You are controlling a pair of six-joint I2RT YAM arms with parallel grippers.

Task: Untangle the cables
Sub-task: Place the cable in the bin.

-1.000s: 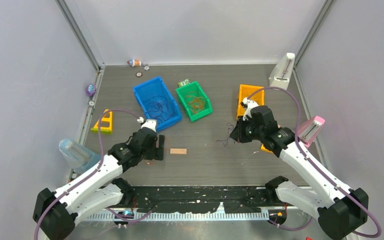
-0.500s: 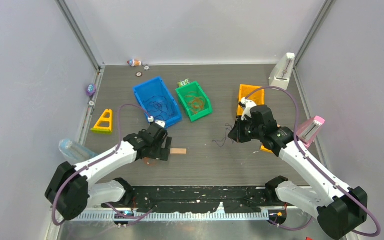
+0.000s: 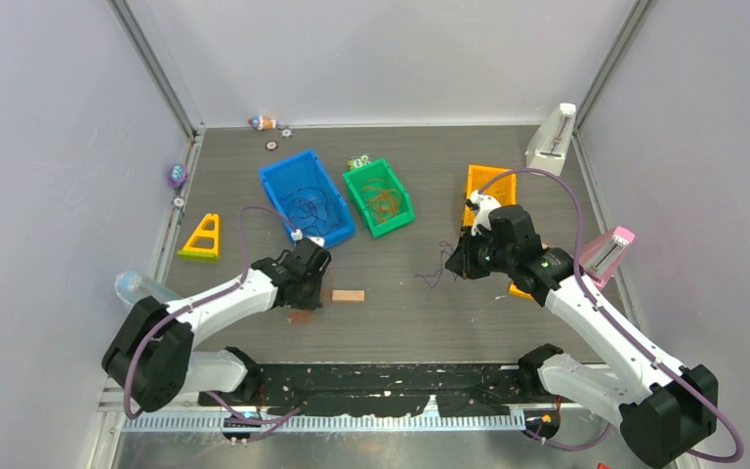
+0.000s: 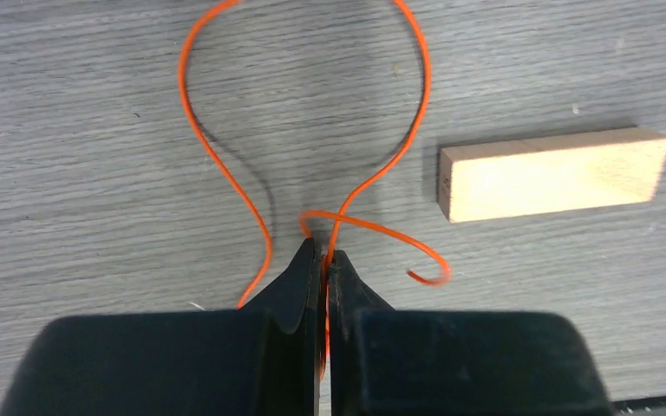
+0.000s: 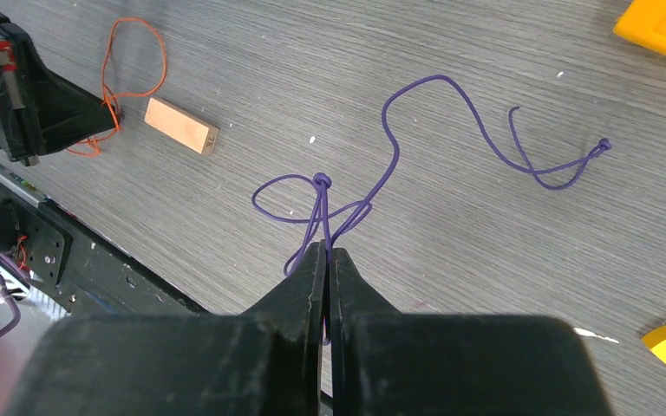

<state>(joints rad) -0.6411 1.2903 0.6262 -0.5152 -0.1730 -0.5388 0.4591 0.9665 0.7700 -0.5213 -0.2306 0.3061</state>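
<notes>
An orange cable (image 4: 428, 82) lies in a loose loop on the grey table, just left of a wooden block (image 4: 555, 172). My left gripper (image 4: 323, 251) is shut on it where the strands cross, and one strand runs between the pads. In the top view the left gripper (image 3: 299, 301) points down at the cable beside the block (image 3: 348, 295). A purple cable (image 5: 321, 181) with a small knot sprawls at mid table. My right gripper (image 5: 328, 250) is shut on it near the knot. From above, the right gripper (image 3: 454, 264) holds the purple cable (image 3: 433, 278).
A blue bin (image 3: 273, 200) holds dark cables and a green bin (image 3: 356, 200) holds orange ones. An orange bin (image 3: 472, 200) sits behind my right arm. A yellow triangle frame (image 3: 202, 237) and a plastic bottle (image 3: 142, 290) are at the left, with two stands (image 3: 552, 140) (image 3: 607, 252) at the right.
My left gripper came down wide open beside the wooden block, then closed on the orange cable. My right arm stayed almost still, holding the purple cable.
</notes>
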